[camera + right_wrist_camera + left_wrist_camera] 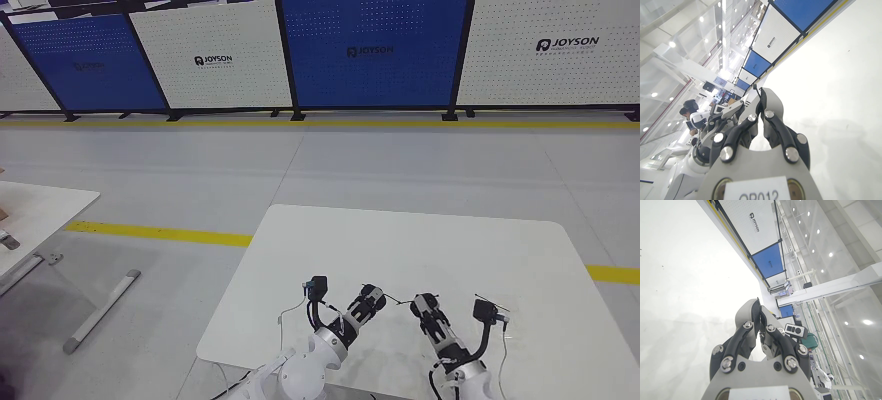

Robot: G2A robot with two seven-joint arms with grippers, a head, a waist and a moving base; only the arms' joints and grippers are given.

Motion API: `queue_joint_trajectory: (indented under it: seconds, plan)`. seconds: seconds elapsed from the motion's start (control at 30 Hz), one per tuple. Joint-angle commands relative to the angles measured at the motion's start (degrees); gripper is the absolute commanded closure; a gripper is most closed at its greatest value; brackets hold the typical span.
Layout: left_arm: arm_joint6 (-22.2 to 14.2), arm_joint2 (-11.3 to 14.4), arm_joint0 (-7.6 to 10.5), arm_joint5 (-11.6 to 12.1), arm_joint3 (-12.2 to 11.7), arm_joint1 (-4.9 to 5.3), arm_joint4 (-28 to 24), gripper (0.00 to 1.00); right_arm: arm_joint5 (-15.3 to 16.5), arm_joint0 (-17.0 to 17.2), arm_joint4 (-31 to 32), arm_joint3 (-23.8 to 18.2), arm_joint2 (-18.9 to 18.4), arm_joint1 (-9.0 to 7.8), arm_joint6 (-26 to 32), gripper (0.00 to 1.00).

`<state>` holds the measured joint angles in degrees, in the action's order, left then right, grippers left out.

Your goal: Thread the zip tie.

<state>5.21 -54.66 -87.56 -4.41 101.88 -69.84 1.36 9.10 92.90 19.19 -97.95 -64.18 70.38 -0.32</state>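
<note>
Two thin black zip ties meet tip to tip in the short gap between my two grippers, low over the white table (420, 250) near its front edge. My left gripper (373, 297) is shut on one; in the left wrist view its fingertips (759, 307) are pressed together. My right gripper (424, 303) is shut on the other. In the right wrist view a short black tip of that zip tie (755, 89) sticks out past the closed right gripper (761, 98). The left gripper (728, 110) sits close beside it.
Bare tabletop stretches ahead of both grippers to the far edge (410, 212). A second white table (40, 210) stands off to the left across the floor. Blue and white partition panels (370, 50) line the back behind a yellow floor line (160, 233).
</note>
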Motion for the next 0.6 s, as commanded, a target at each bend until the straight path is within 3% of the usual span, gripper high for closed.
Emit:
queue_joint_trajectory:
  seconds: [0.0,0.2,0.57]
  plan:
    - [0.0,0.0,0.00,0.0,0.0,0.00,0.0,1.00,0.9,0.8,0.1,-0.2,-0.6,-0.06,-0.7,1.00]
    - [0.0,0.0,0.00,0.0,0.0,0.00,0.0,1.00,1.6,2.2,0.1,-1.1,-1.9,-0.17,-0.8,1.00]
    - [0.0,0.0,0.00,0.0,0.0,0.00,0.0,1.00,0.7,1.2,0.3,-0.8,-1.5,0.22,0.0,1.00]
